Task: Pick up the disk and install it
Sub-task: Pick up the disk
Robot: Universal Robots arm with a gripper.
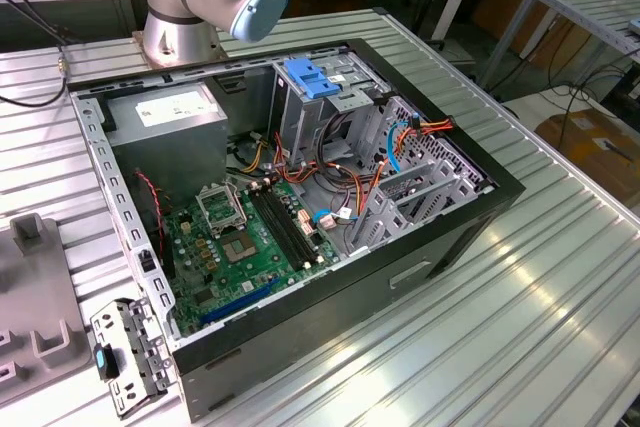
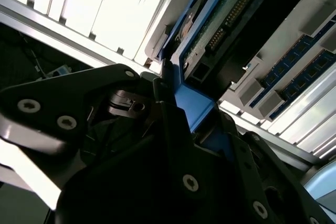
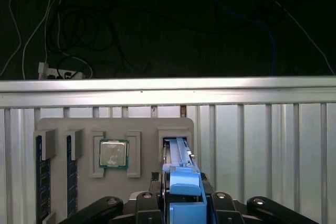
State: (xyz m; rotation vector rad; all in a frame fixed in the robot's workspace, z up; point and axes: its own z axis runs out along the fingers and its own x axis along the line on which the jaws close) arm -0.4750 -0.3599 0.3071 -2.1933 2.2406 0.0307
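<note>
disk [image 3: 178,153] | blue-railed, on edge | standing in grey tray [image 3: 63,127] slot | clamped by hand [image 3: 182,195]

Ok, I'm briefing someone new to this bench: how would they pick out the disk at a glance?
On the ribbed metal table lies a grey tray with shaped recesses. The disk stands on edge in the end slot, right at the pincer. Its blue side rail sets it apart from the square silver chip lying flat in the next recess and the memory sticks beyond.
</note>
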